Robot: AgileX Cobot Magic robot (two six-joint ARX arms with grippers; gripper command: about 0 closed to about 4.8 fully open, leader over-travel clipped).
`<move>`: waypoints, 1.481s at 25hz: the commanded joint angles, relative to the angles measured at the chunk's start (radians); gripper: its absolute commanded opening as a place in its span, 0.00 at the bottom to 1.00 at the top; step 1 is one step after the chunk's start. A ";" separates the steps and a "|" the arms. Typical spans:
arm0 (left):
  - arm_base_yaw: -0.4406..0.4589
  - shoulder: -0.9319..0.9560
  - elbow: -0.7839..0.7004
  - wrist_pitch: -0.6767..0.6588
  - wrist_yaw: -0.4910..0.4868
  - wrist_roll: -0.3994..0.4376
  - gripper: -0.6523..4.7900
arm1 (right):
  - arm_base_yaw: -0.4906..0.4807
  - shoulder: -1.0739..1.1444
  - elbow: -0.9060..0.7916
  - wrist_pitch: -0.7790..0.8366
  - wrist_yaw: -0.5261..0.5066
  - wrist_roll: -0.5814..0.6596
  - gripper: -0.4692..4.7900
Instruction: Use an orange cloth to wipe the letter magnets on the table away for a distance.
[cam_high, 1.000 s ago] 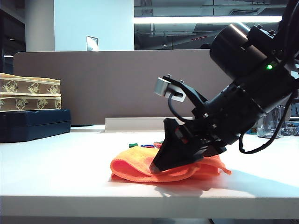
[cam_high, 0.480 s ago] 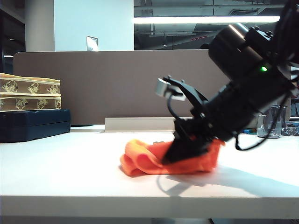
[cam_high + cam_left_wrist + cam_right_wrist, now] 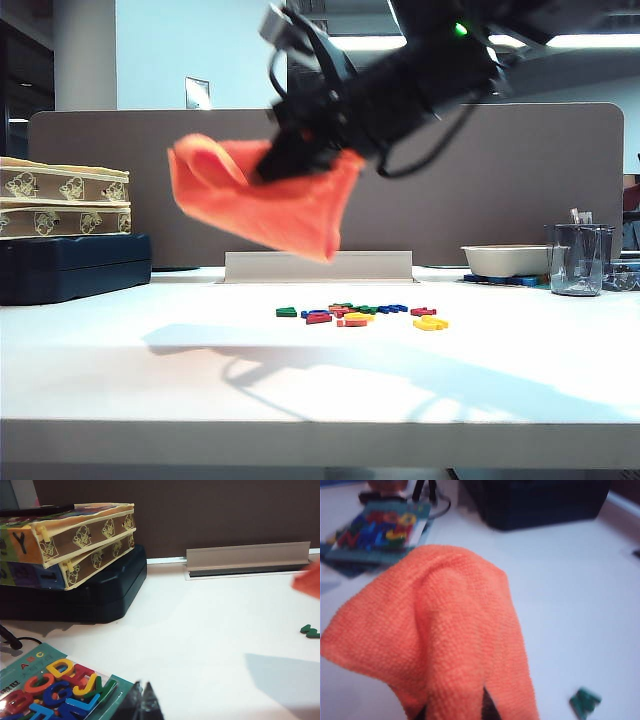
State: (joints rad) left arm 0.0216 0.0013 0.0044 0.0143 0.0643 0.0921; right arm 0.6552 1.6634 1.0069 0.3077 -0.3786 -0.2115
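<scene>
Now the orange cloth [image 3: 270, 200] hangs in the air, pinched in the right gripper [image 3: 283, 158], well above the table [image 3: 120, 370] and up in front of the brown divider panel [image 3: 520, 180]. The right arm reaches across the middle of the exterior view, so the cloth droops mostly to the left of the letter magnets [image 3: 360, 316] and partly above them. In the right wrist view the cloth [image 3: 445, 635] bunches over the right gripper [image 3: 454, 711]; only dark finger tips [image 3: 489, 707] peek out at its lower edge, clamped on the fabric. One green letter [image 3: 585, 700] lies on the table [image 3: 580, 580] just beside the hanging cloth in that view.

The magnets lie in a loose cluster on the table, red, blue, green and yellow, with a yellow one at the right end. A shadow falls on the white surface in front of them.

The left gripper [image 3: 142, 705] is held well above the table [image 3: 200, 630], its two dark tips close together with no visible gap, holding nothing. Beside it lies a pack of letters [image 3: 55, 685], and behind that a stack of boxes [image 3: 70, 545] on a dark case [image 3: 90, 595].

A second ago the cloth lay folded on the table with the right gripper pressed down on it, hiding most of the magnets. Half a second ago it was gathered up under the jaws, still touching the surface. It has since been lifted clear and carried up and left, and the magnets are now fully uncovered.
</scene>
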 commanded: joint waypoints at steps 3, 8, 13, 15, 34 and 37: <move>0.000 0.000 0.001 0.009 0.000 -0.003 0.11 | 0.000 0.138 0.164 -0.061 0.001 0.001 0.24; 0.000 0.000 0.001 0.009 0.000 -0.003 0.11 | 0.001 0.240 0.215 -0.072 0.111 0.002 0.24; 0.000 0.000 0.001 0.008 0.000 -0.003 0.11 | 0.000 0.314 0.256 -0.075 0.105 0.009 0.24; 0.000 0.000 0.001 0.008 0.000 -0.003 0.11 | 0.000 0.344 0.276 -0.074 0.074 0.037 0.24; 0.000 0.000 0.001 -0.003 0.000 -0.003 0.11 | -0.042 0.483 0.446 -0.339 0.107 0.118 0.24; 0.000 0.000 0.001 -0.006 0.000 -0.003 0.11 | -0.060 0.483 0.446 -0.386 0.140 0.118 0.24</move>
State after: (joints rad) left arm 0.0216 0.0013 0.0044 0.0021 0.0643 0.0925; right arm 0.5995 2.1490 1.4494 -0.0414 -0.2745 -0.0963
